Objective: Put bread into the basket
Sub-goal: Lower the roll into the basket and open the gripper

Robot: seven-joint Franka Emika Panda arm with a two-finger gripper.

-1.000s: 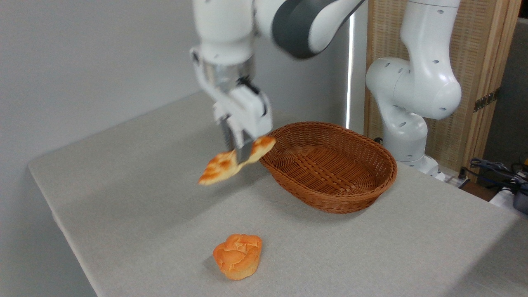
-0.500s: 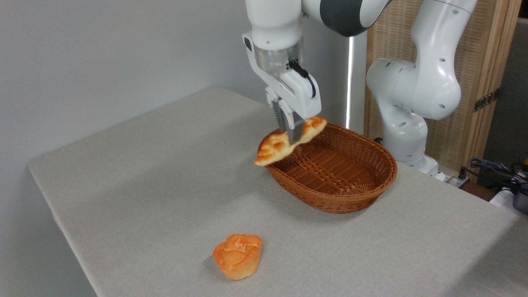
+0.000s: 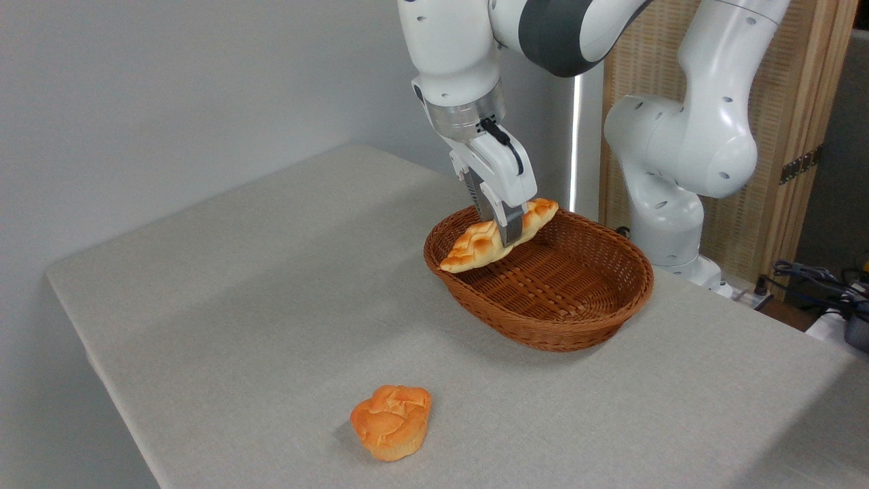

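The bread (image 3: 490, 239) is being released at its middle by the opening gripper (image 3: 509, 234), its long axis running crosswise either side of the fingers. The basket (image 3: 584, 326) lies directly below, its left rim under the loaf's lower tip.

arm (image 3: 686, 136): glossy white, grey joint | silver wrist ring; black cable | claw (image 3: 508, 234): white

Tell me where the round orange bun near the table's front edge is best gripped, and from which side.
Likely from straight above, fingers closing across the orange bun's narrower lower sides: it stands upright and alone on the table, with open space all round.
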